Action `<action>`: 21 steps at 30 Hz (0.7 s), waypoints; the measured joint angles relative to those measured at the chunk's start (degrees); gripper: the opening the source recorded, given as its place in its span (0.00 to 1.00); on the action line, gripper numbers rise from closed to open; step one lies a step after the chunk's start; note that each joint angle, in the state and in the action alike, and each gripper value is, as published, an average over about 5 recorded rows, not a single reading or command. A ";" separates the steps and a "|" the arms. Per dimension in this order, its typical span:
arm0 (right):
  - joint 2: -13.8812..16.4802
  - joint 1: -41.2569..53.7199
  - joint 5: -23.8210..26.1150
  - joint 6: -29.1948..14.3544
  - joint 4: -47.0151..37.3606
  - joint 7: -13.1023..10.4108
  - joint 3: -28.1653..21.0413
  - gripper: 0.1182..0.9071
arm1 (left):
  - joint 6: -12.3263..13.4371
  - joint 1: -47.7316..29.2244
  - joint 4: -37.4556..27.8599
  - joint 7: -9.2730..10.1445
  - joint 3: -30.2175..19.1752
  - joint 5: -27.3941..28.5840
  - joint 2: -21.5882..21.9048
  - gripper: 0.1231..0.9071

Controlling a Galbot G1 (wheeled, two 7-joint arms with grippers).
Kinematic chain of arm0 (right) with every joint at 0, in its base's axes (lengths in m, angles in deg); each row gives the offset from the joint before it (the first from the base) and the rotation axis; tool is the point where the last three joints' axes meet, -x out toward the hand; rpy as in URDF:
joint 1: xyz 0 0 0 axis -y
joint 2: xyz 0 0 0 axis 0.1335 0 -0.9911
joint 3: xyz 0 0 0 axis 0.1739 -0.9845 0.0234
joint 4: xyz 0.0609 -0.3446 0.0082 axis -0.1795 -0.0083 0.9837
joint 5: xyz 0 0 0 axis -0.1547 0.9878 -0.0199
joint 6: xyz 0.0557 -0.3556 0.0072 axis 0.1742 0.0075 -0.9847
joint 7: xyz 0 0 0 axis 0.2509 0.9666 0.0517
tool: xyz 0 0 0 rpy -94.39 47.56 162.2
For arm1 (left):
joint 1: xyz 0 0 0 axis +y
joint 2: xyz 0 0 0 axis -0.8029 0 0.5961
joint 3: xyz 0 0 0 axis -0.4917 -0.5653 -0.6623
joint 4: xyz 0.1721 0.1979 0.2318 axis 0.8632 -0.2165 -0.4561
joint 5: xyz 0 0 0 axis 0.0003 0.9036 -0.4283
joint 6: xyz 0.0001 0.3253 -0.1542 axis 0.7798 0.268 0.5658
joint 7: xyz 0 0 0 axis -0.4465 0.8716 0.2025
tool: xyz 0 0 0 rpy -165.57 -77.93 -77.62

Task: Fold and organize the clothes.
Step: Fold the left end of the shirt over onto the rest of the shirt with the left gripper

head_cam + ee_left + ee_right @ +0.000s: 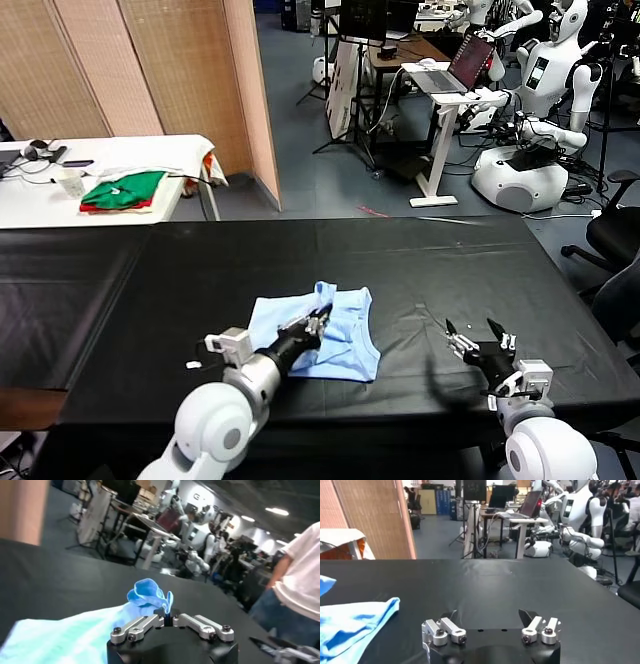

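The pale sky-blue T-shirt (335, 340) lies partly folded on the black table (420, 270), near its front middle. My left gripper (320, 318) is over the shirt's upper middle and is shut on a pinch of its fabric. In the left wrist view a blue fold (150, 594) stands up from between the closed fingers of my left gripper (168, 614). My right gripper (478, 333) rests low over the table to the right of the shirt, open and holding nothing. The right wrist view shows the right gripper (490, 616) with the shirt's edge (355, 625) well off to one side.
A white table (120, 155) at the back left carries green-and-red folded garments (125, 190) and small items. Beyond the black table are a laptop stand (455, 80), white robots (540, 110) and a chair (615, 230). A person (300, 580) stands nearby.
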 joint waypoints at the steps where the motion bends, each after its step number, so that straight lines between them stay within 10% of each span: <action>1: 0.07 -0.01 0.00 0.00 0.05 0.02 0.02 1.00 | 0.26 -0.20 -0.40 -0.05 -0.23 0.45 -0.23 0.09; 13: 1.49 0.71 -0.28 0.73 0.81 0.43 -1.44 1.00 | 2.15 -0.95 -5.40 1.44 -2.24 1.99 -3.87 0.11; 21: 7.32 2.47 -3.97 1.97 2.62 1.92 -5.64 1.00 | 4.57 -0.66 -7.93 1.01 -2.66 0.63 -9.00 0.66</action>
